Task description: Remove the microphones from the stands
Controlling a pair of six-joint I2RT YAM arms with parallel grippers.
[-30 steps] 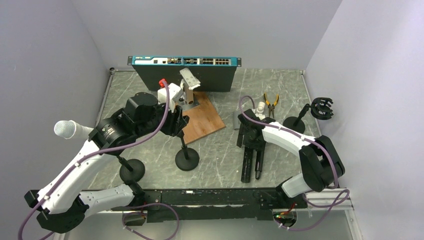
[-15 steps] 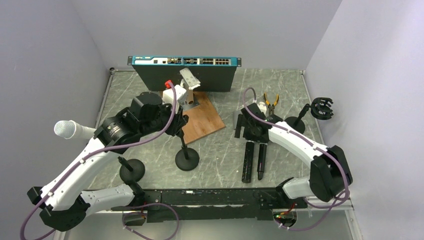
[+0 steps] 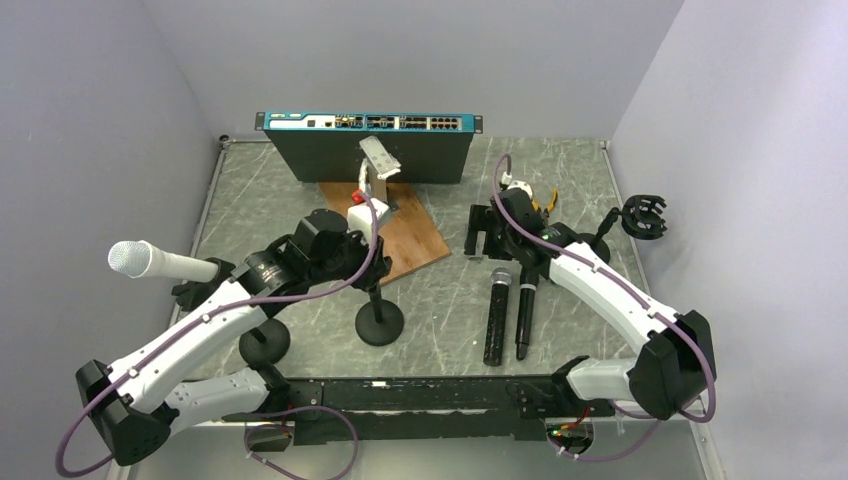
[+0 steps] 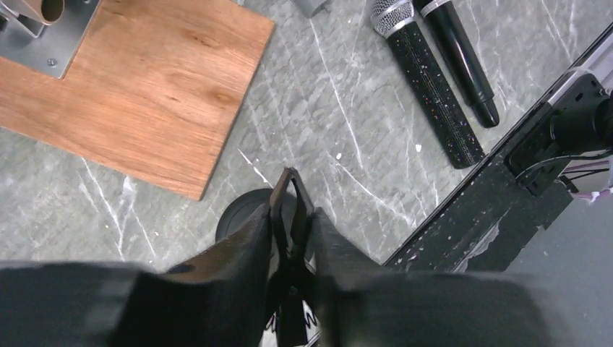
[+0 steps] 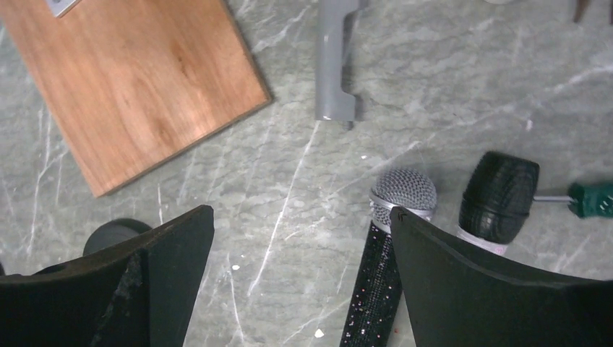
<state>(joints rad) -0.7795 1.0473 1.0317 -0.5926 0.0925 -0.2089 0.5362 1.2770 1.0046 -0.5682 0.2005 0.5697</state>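
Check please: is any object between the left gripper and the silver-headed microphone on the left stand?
No loose object shows between them. The left gripper is shut on the empty middle stand; only that arm's own wrist lies toward the silver-headed microphone.

Inventory of microphones and stands:
- White microphone (image 3: 160,263), silver mesh head: rode level on a black round-based stand (image 3: 264,341) at the left of the bench (image 3: 440,300), with its head pointing left.
- Glitter-black microphone (image 3: 497,318), silver grille, and plain black microphone (image 3: 523,320): lay just beside each other, right of centre.
- Second stand (image 3: 380,325): stood upright at centre.
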